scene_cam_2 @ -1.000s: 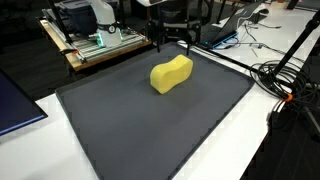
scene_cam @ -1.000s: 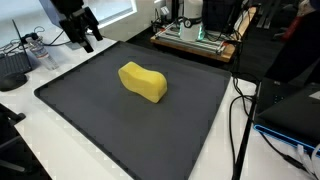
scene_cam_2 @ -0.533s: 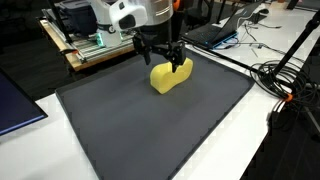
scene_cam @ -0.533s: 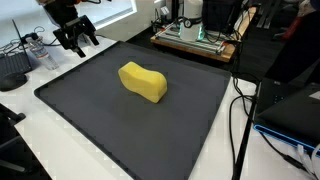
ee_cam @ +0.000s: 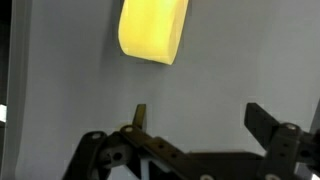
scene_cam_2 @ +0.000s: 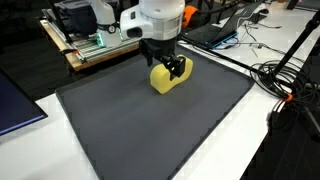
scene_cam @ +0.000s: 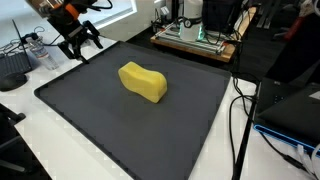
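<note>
A yellow curved sponge (scene_cam: pixel 143 81) lies on a dark grey mat (scene_cam: pixel 120 125); both exterior views show it, sponge (scene_cam_2: pixel 170 73) on mat (scene_cam_2: pixel 150 125). My gripper (scene_cam: pixel 78 44) hangs open above the mat, some way from the sponge, with nothing between its fingers. In an exterior view the gripper (scene_cam_2: pixel 166 67) stands in front of the sponge and hides part of it. The wrist view shows the sponge (ee_cam: pixel 153 29) at the top, ahead of the open gripper (ee_cam: pixel 196 118).
A wooden bench with a machine (scene_cam: pixel 195 35) stands behind the mat. Cables (scene_cam: pixel 240 110) and a laptop (scene_cam: pixel 290 110) lie beside the mat's edge. A bundle of cables (scene_cam_2: pixel 285 85) and a blue panel (scene_cam_2: pixel 15 105) flank the mat.
The arm has come down over the mat, bringing the open gripper lower and closer to the sponge. The sponge has not moved.
</note>
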You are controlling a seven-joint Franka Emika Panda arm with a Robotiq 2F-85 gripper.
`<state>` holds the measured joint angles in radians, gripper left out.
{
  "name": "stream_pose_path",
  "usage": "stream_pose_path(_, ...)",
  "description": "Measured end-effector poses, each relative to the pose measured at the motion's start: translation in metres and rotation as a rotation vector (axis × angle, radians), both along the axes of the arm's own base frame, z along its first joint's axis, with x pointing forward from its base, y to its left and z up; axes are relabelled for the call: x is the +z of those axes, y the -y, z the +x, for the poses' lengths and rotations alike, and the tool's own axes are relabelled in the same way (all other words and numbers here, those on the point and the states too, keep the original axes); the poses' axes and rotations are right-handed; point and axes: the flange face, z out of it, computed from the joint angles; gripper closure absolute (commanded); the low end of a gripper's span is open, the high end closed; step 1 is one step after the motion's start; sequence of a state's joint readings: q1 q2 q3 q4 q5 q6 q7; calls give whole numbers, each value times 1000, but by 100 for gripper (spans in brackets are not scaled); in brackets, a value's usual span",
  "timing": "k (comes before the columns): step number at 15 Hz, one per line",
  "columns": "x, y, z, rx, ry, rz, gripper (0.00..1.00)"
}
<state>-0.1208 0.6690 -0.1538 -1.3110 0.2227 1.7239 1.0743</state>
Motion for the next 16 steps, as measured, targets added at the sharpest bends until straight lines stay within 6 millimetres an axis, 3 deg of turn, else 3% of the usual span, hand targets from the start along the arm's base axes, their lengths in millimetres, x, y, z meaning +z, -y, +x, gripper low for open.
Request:
stream_pose_path(11,-45,-94,29,67,-262,-194,0)
stream_pose_path(16,-58,-151,34,159,-297,-233,0)
